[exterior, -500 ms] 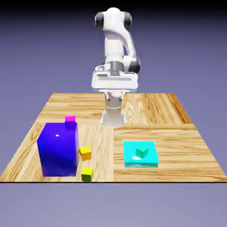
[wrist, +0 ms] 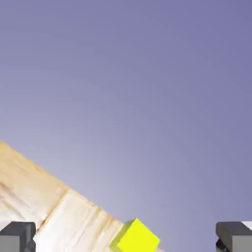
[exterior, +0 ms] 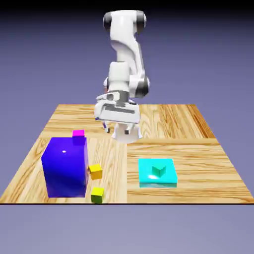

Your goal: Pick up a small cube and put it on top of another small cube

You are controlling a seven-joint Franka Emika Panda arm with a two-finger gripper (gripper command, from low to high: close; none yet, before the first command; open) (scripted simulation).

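1. Since the earlier frame, the gripper (exterior: pixel 119 130) has dropped lower and swung toward the exterior view's left.
2. Its jaws stand wide apart and hold nothing.
3. Orange-yellow small cube (exterior: pixel 95 171) sits near the tabletop's (exterior: pixel 198 149) front edge, just beside the big blue cube (exterior: pixel 65 167).
4. Magenta small cube (exterior: pixel 78 134) rests on top of the blue cube.

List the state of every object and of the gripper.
gripper: open, empty, above the table
orange-yellow cube: on the table beside the big blue cube
magenta cube: on top of the blue cube
teal cube: on the cyan slab
yellow-green cube: near the table's front edge
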